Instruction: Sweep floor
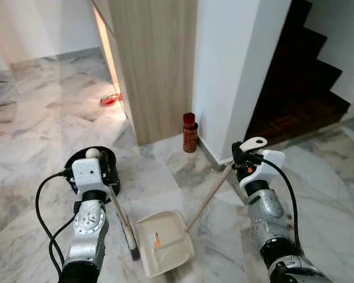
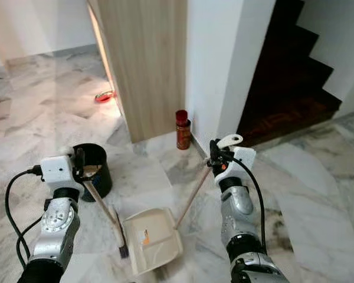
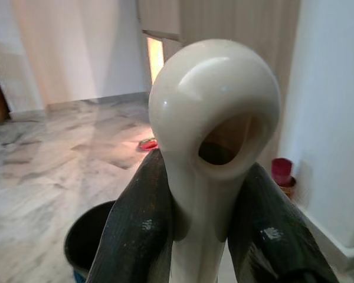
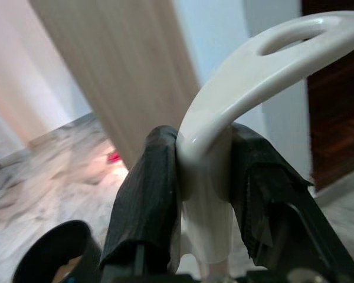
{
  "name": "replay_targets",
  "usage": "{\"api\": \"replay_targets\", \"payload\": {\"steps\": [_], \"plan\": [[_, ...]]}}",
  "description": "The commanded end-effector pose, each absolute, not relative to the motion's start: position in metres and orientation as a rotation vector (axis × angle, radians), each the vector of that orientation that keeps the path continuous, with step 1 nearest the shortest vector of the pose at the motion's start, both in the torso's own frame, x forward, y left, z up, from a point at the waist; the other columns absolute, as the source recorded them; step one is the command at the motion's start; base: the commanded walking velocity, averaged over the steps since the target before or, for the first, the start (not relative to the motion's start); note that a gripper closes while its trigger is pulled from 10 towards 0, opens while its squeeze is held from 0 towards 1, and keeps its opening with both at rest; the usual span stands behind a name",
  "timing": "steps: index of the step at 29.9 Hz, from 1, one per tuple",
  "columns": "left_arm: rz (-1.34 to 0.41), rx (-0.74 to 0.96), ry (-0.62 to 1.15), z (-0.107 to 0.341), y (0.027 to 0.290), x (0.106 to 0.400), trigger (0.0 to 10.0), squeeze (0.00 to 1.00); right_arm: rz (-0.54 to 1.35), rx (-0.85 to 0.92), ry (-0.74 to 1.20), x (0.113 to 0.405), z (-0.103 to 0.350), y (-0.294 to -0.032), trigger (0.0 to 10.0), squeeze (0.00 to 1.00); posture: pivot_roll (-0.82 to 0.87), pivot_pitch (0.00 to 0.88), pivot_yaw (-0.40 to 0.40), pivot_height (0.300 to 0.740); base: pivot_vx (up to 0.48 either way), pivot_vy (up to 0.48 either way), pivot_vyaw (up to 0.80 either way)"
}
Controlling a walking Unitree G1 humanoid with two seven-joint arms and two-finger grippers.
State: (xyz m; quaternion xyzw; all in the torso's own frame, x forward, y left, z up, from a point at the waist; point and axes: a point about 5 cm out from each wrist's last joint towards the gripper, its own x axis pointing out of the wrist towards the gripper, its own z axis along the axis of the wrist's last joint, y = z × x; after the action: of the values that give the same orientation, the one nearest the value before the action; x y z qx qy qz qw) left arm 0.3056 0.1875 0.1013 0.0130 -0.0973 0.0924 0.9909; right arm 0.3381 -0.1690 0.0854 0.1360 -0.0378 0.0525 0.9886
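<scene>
Left eye view, your left to right: black bin (image 1: 76, 165) on marble floor (image 1: 41, 118). Left gripper (image 1: 104, 167) clamps cream broom handle (image 1: 120, 213), brush end on floor touching dustpan's left edge. Cream dustpan (image 1: 164, 243) rests flat between your arms. Right gripper (image 1: 238, 158) clamps dustpan handle (image 1: 209, 197) near looped top. Red can (image 1: 190, 133) stands beside white wall, well beyond.
</scene>
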Motion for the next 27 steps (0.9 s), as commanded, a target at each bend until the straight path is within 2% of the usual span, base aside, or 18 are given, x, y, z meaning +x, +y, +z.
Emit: {"api": "replay_targets", "payload": {"steps": [1,27], "plan": [[0.183,0.021,-0.225,0.1094,0.1884,0.3084,10.0,0.0,0.11,0.277,-0.106,0.3411,0.0921,-0.166,10.0,0.0,0.02,0.0,0.03,0.74,0.0,0.0,0.0],[0.149,0.027,-0.224,0.1106,0.1852,0.3108,10.0,0.0,0.123,0.297,-0.089,0.3403,0.088,-0.1595,10.0,0.0,0.03,0.0,0.033,0.74,0.0,0.291,0.0]]}}
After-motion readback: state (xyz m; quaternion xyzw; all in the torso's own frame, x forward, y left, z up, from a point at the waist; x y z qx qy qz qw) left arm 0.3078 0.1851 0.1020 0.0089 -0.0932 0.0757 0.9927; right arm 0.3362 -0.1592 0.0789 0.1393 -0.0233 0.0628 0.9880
